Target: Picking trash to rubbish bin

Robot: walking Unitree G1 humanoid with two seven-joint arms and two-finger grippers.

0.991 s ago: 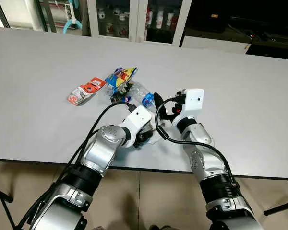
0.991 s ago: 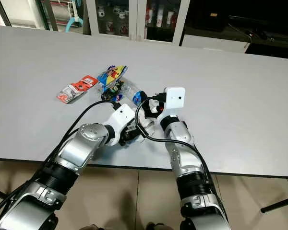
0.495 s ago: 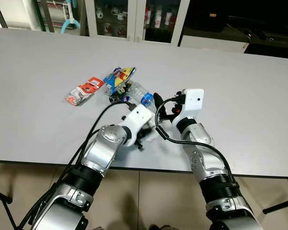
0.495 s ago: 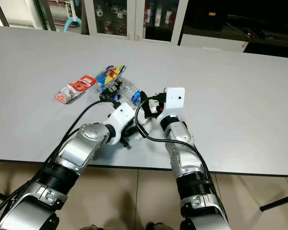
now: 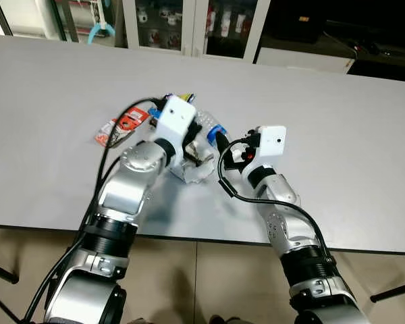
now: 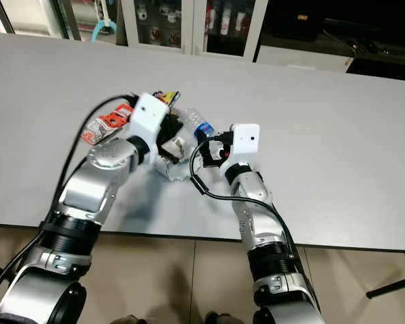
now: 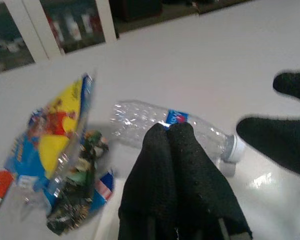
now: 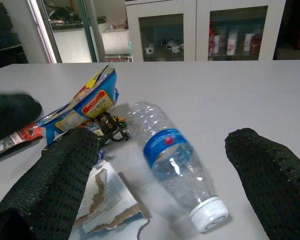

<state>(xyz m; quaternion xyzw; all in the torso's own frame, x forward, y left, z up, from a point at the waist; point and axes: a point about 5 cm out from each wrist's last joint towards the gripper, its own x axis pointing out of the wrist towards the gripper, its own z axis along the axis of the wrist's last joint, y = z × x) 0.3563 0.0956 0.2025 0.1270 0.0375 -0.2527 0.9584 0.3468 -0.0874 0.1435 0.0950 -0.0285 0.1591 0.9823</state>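
Note:
A pile of trash lies mid-table: a clear plastic bottle (image 8: 172, 155) with a blue label, a blue and yellow snack bag (image 7: 55, 140), a red and white wrapper (image 5: 121, 126) and a torn white paper scrap (image 8: 107, 200). My left gripper (image 7: 167, 131) hovers over the pile with its fingers pressed together. Its tips point at the bottle and nothing shows between them. The paper scrap (image 5: 194, 170) sits just under that gripper. My right gripper (image 8: 160, 142) is open, with one finger on each side of the bottle's cap end and not touching it.
The grey table (image 5: 337, 135) has broad bare areas to the right and far side. Its front edge (image 5: 209, 239) runs under both arms. Glass-door cabinets (image 5: 196, 23) stand behind the table.
My left arm has swung up from near the table's front edge and forward over the trash pile. The paper scrap now lies farther in, by the bottle. The right arm has stayed put.

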